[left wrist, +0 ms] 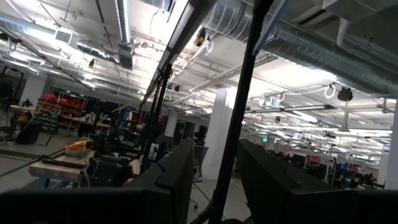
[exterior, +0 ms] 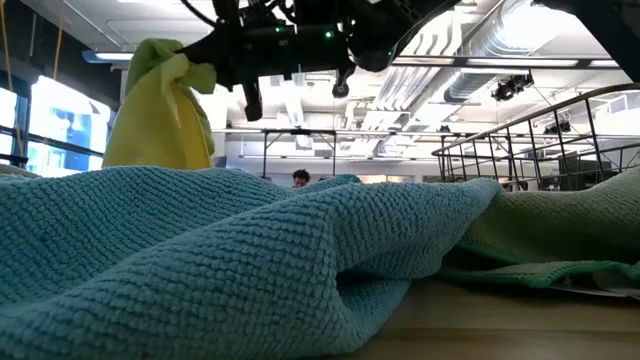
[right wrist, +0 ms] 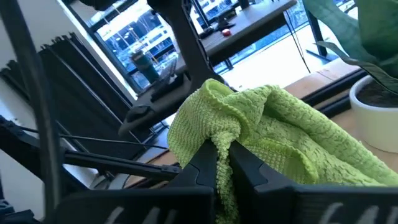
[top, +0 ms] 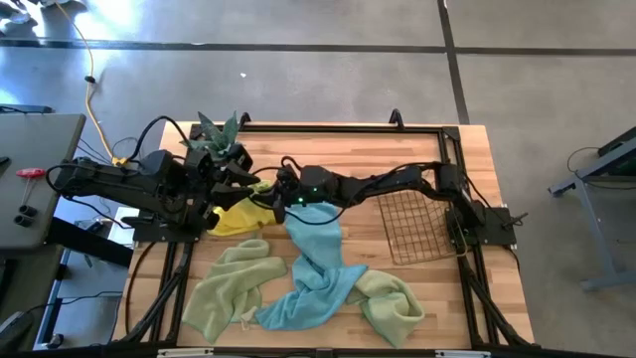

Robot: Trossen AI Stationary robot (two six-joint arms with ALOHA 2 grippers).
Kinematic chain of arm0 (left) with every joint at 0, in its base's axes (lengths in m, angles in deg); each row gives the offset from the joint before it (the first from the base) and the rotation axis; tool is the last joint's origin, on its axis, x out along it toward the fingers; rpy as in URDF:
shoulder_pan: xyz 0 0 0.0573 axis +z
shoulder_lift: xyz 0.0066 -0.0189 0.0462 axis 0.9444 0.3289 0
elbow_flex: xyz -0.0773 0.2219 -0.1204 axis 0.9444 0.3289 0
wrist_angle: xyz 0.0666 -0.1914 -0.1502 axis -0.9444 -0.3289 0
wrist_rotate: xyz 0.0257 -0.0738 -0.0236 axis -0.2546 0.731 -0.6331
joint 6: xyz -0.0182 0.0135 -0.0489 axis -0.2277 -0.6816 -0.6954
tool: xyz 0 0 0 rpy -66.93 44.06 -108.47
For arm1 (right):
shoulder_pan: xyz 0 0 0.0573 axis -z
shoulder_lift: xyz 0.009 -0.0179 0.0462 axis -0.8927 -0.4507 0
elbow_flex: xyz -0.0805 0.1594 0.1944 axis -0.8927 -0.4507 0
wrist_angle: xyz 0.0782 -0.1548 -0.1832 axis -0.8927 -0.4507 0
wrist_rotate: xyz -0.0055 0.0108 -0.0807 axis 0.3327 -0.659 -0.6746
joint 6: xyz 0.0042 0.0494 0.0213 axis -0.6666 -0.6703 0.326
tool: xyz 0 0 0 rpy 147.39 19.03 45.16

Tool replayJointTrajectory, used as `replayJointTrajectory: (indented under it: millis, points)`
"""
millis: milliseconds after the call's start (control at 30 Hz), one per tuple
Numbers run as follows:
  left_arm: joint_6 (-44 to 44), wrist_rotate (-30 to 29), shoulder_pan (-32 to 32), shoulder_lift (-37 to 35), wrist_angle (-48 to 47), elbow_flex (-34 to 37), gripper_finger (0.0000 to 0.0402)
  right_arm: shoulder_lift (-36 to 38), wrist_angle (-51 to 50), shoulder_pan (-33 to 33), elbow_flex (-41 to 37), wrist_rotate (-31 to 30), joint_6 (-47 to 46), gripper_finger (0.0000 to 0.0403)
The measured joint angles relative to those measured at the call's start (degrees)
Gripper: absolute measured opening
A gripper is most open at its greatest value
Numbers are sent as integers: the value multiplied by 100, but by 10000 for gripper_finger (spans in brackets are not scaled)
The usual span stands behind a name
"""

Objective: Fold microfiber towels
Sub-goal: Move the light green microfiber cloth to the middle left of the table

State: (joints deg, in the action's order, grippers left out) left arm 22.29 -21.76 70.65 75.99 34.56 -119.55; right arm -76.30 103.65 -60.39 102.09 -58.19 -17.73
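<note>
A yellow towel hangs bunched from my right gripper, which reaches across the table toward the left arm and is shut on it. Seen from table height, the towel droops below the gripper. A light blue towel lies crumpled at the table's middle. One pale green towel lies to its left and another to its right. My left gripper waits at the table's left, open, tipped upward with nothing between its fingers. My right gripper pinches a bunched fold of the yellow towel between its two fingers; how many layers cannot be told. The fingers come level from the table's right side. The towel hangs slack below and beside them, and the blue towel hides its lower end in the low view.
A copper wire basket lies on the right half of the table under the right arm. A potted plant stands at the far left, close behind the held towel. The blue towel fills the near foreground of the low view.
</note>
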Motion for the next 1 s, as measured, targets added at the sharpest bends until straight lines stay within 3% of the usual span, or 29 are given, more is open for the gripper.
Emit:
replayJointTrajectory:
  millis: [267, 533, 733, 867, 1000]
  points:
    - [4, 0, 0, -2, 315, 0, 115, -325, 337, -20, 0, -81, -302, 0]
    - [4, -48, -2, 0, 345, 0, 115, -462, 347, -125, 0, 300, -495, 8]
    - [146, -68, 0, 0, 343, 1, 115, -462, 144, -243, 2, 329, -495, 98]
    - [340, -68, 0, 0, 343, 0, 115, -462, 182, -288, 2, 967, -495, 164]
    - [354, -68, 0, 0, 343, 0, 115, -462, -121, -269, 2, 1448, -606, 203]
